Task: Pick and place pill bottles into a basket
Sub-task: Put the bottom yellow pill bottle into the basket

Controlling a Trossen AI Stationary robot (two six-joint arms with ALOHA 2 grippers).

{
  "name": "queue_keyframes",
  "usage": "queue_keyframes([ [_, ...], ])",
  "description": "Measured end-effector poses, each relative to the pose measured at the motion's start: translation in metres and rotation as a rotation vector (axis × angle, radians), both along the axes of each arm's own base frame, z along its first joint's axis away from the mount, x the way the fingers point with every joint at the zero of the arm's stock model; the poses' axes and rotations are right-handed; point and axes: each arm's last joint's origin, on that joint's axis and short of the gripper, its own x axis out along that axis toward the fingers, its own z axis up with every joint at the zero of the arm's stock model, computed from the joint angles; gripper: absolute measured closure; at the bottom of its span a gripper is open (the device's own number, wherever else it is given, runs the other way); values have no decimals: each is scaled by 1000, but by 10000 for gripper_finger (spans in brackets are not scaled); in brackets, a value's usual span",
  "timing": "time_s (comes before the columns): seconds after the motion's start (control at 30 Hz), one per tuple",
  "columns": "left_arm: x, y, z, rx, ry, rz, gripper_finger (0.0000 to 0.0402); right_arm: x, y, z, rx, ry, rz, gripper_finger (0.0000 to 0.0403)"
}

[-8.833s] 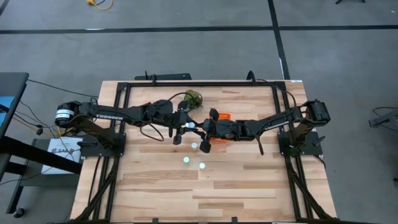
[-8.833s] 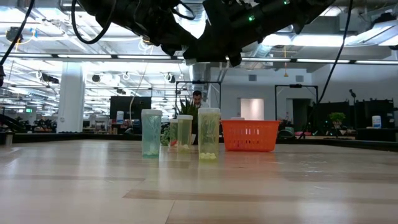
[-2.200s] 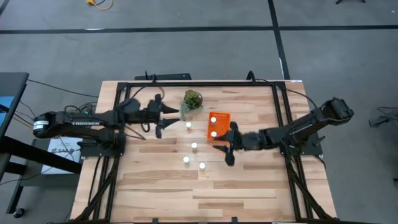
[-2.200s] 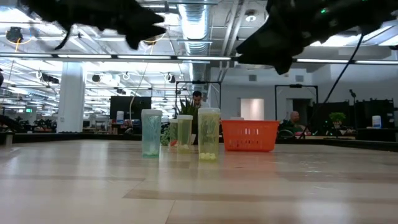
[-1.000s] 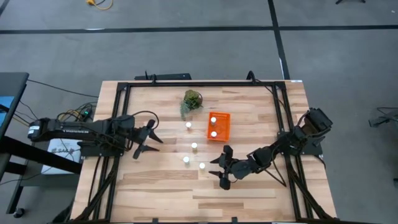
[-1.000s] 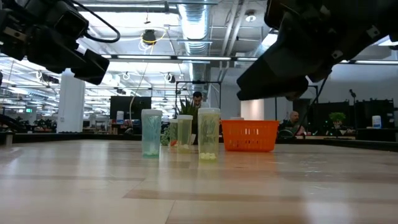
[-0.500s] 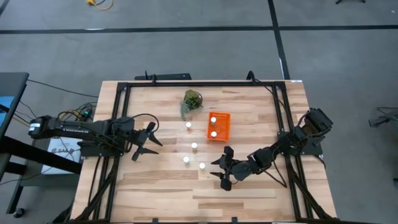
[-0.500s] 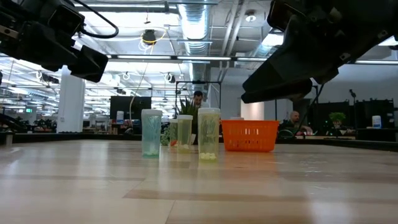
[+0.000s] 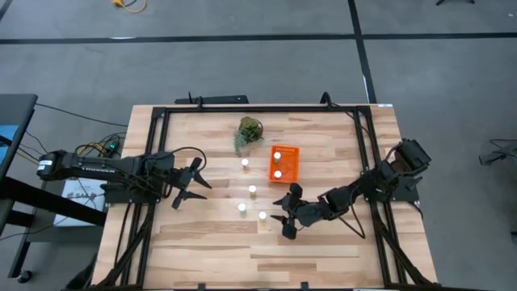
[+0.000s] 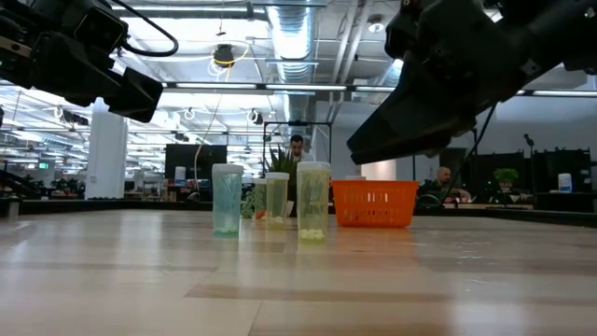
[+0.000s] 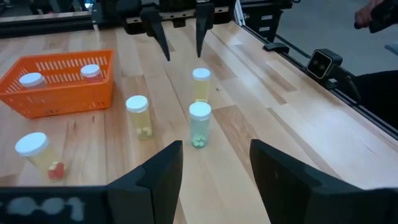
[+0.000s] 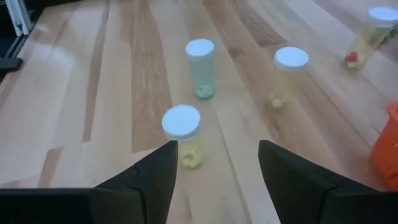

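The right tool hangs low over the bench with its two fingers spread apart and nothing between them. Just ahead of its fingertips stands the nearest pill bottle, upright under a white cap, with yellowish pills at the bottom. Two more bottles stand a little farther out from this tool: a bluish one and a yellowish one. A fourth bottle stands beyond them, near the green plant.

The orange basket sits on the bench past the right tool, close beside it, and two bottles rest inside, white caps up.

The left tool waits over the bench's left side, well away from the bottles. Its fingers are parted and empty, pointing toward the row of bottles and the basket.
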Motion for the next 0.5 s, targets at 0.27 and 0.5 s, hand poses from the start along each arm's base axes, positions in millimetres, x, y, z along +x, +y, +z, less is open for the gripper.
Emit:
queue_keyframes([
  [0.27, 0, 0, 0, -1, 0, 1, 225, 0, 2, 0, 12, 1, 25, 183],
  [0.5, 0, 0, 0, -6, 3, 2, 225, -5, 9, 0, 27, -10, -10, 184],
])
